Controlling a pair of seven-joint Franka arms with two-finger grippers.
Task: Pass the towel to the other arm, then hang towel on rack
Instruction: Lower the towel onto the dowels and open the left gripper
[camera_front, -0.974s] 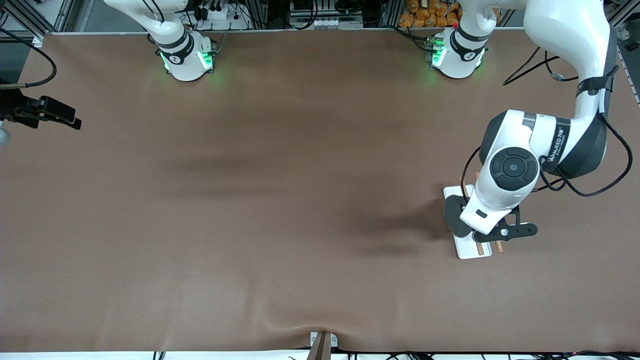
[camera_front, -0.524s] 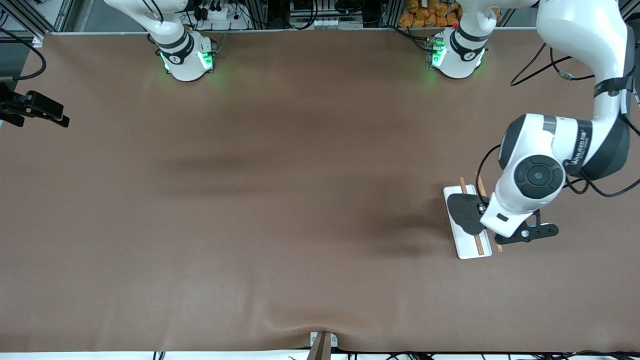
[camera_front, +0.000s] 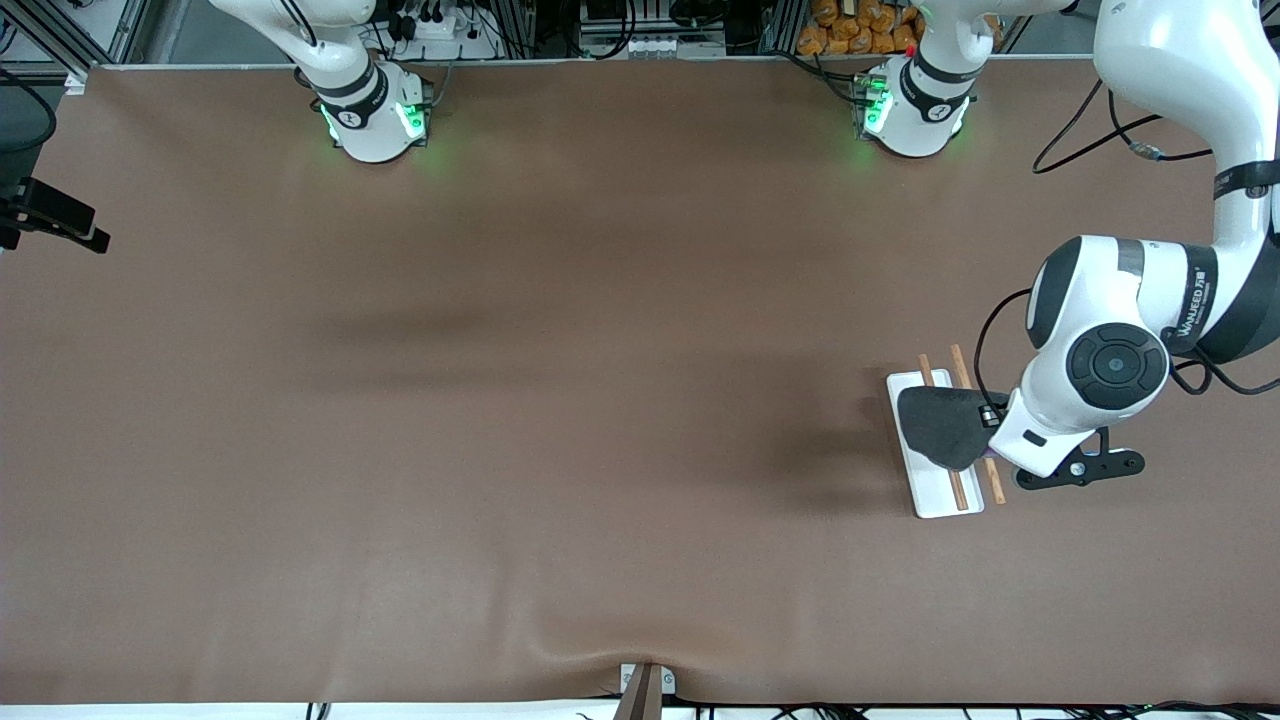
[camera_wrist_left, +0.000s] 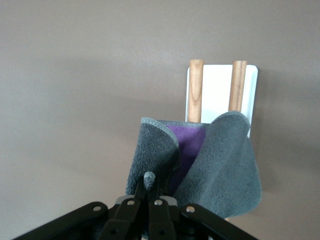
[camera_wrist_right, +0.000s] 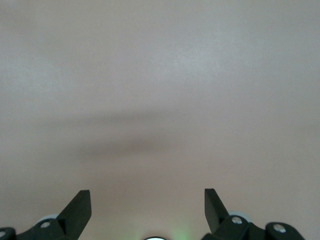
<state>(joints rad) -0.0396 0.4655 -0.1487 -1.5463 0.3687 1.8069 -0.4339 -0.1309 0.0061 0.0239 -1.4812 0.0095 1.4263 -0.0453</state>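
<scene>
Lower right of the front view: the left hand (camera_wrist_left: 145, 197), clamped on a corner of the towel (camera_front: 940, 425), holds it over the rack (camera_front: 937, 500) so the cloth drapes across the two rods (camera_wrist_left: 196, 90), apparently lined up for hanging. Upper left edge: the right hand (camera_wrist_right: 147, 210), fingers spread and empty, waits over bare bench (camera_front: 560, 420), its part of the handover seemingly done.

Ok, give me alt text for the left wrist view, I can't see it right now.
The left gripper is shut on the grey towel, which drapes over the rack with a purple side showing. The two wooden rods stick out past the towel, over the rack's white board.
</scene>
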